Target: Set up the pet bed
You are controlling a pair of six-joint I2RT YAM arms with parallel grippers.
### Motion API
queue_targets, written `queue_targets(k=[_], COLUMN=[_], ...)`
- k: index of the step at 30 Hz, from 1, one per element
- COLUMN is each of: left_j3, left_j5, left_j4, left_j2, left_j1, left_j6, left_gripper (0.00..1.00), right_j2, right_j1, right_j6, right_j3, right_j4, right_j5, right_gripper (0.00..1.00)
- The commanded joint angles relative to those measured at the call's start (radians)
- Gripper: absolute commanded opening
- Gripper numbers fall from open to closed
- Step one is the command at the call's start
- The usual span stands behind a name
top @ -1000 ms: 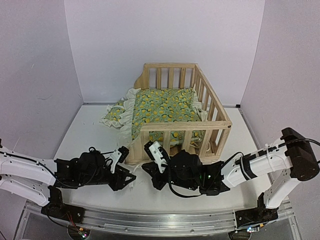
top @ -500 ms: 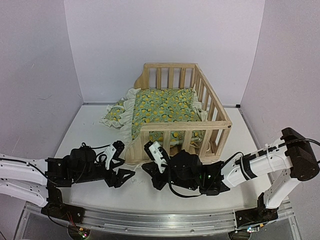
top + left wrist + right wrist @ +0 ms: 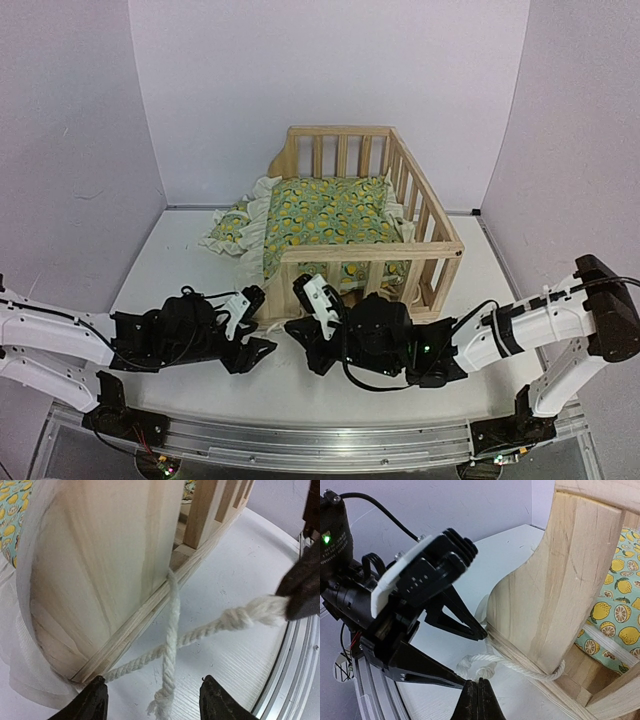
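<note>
The left claw (image 3: 155, 701) stands wide with nothing in its grip. The frayed loose end of a white rope (image 3: 172, 630) hangs in the air between its tips. A second ago the jaws were narrower and pressed close to the bed's near-left corner. They then spread as the arm drew back to the left, and now the arm has come forward again, open, to the same corner. I take this to mean it has let go of its strand and is lining up for a fresh hold.

The right claw (image 3: 477, 696) is shut, and the left wrist view shows it pinching the rope's knotted end taut. Its arm has risen slightly since the earlier picture. The rope wraps the foot of the corner post (image 3: 100, 570), and its two strands cross just in front of it, so the tie looks only half made.

The pet bed (image 3: 370, 255) sits in the middle of the worktop, where it was before. Its cushion (image 3: 330, 210) is inside, with the ruffle spilling over the low left side. The small pillow (image 3: 232, 225) lies outside the frame on that side, unmoved and not yet placed.
</note>
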Motion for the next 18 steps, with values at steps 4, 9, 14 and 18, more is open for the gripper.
queue_targets(k=[4,9,14,18], left_j3=[0.076,0.067,0.040,0.024], left_j5=[-0.068,-0.079,-0.039,-0.037], left_j4=[0.055,0.051,0.039,0.037], left_j2=[0.099,0.098,0.041,0.000], left_j1=[0.003,0.003,0.003,0.003], left_j6=[-0.018,-0.025,-0.037,-0.034], left_gripper=[0.35,0.03,0.01,0.18], right_j2=[-0.037,-0.036,-0.019,-0.024], right_j1=[-0.001,-0.003,-0.018,-0.021], right_j6=[0.007,0.016,0.001,-0.028], right_j3=[0.039,0.045,0.061,0.065], right_j4=[0.023,0.015,0.025,0.031], right_j5=[-0.024,0.036,0.093,0.023], right_gripper=[0.00,0.00,0.00,0.00])
